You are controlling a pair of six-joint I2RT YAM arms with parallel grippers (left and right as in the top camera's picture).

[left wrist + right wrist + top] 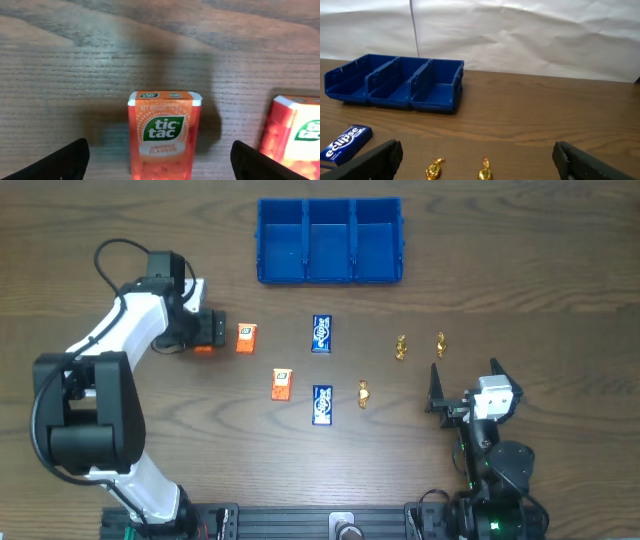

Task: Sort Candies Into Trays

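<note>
Orange plastic mint box (165, 132) flat on the wooden counter (540, 280), left of centre, label up, centred just ahead of the left end effector (159, 162), fingers spread wide on either side and not touching it. Second orange box (282, 384) a little to the right and nearer. Blue boxes (321, 334) further right, gold-wrapped candies (401, 347) beyond those. Blue three-bin tray (330, 276) at the far side, empty by the look of it. Right end effector (476, 152) at the near right, fingers likewise wide, holding nothing.

Probably light, hard-shelled and rigid, so little fear of crushing. Smooth glossy sides, though, likely to slip under a loose pinch. Best taken squarely across the two long narrow edges, near the middle, with a firm close. Thin and lying flat, so fingertips needed right down at the counter.
</note>
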